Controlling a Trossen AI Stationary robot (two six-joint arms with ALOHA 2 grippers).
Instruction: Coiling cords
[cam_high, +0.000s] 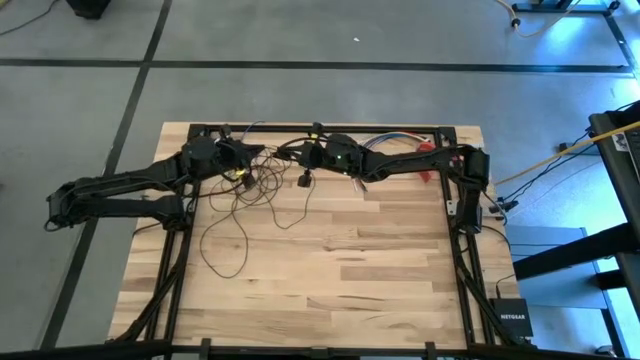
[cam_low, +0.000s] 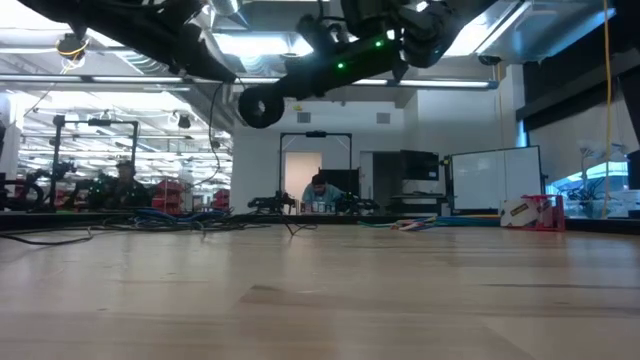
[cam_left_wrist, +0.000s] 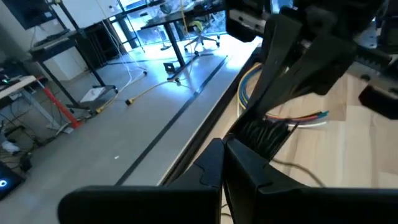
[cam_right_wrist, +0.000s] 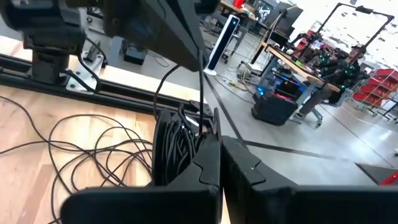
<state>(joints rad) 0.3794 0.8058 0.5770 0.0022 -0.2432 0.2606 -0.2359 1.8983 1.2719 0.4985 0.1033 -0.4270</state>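
We note both arms raised over the far part of the tabletop (cam_high: 350, 270), their hands facing each other near the back rail; the left hand (cam_high: 243, 160) has its fingers pressed together on a gathered bundle of the cords (cam_high: 240, 215), seen as a dark hank just past its fingertips in the left wrist view (cam_left_wrist: 264, 134); the right hand (cam_high: 312, 155) likewise has its fingers together, with a thick black coil of the same wire (cam_right_wrist: 177, 146) right at its tips; whether the right fingers actually pinch strands or only press beside the coil we cannot tell.

From the two hands the remaining wire hangs down and spreads in loose loops across the left half of the wood, the largest loop trailing toward the near left; the small dark piece near the hands (cam_high: 303, 181) is part of the right gripper.

In the low view the arms cross the top of the picture and the hands are in view; the loops on the wood barely show there.

A bundle of multicoloured wires (cam_high: 392, 139) lies by the back rail; the right and near parts of the tabletop lie bare.
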